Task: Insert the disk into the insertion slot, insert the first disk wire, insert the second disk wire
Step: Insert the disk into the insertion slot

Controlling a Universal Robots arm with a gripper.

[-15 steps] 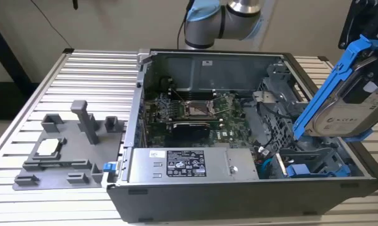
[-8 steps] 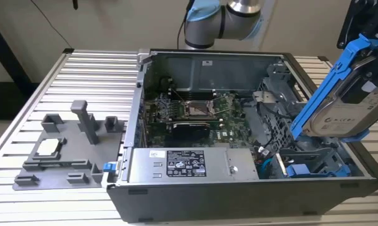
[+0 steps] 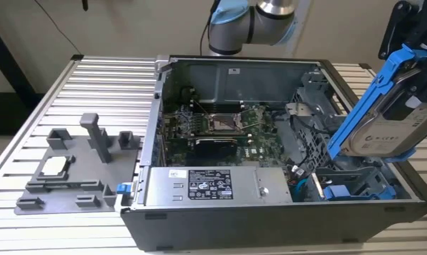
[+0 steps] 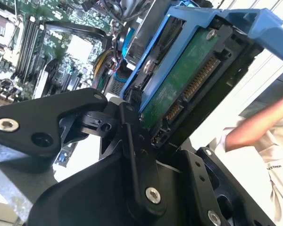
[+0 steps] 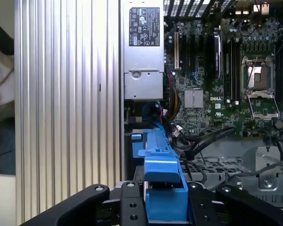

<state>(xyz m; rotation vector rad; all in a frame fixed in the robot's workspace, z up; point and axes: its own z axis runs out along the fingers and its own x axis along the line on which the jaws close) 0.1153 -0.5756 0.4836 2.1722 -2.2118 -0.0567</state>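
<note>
One disk [image 3: 383, 135], steeply tilted, clamped in the gripper [image 5: 165, 203] (jaws pinching its blue frame [image 5: 161, 162]); insertion slot [image 3: 351, 183] at seven o'clock from it, exterior view.

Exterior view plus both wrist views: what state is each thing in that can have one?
the disk: held tilted above the computer case, outside the insertion slot.
the gripper: shut on the disk's blue carrier.
the insertion slot: the held disk is not in it.
computer case: side open, board exposed.
</note>
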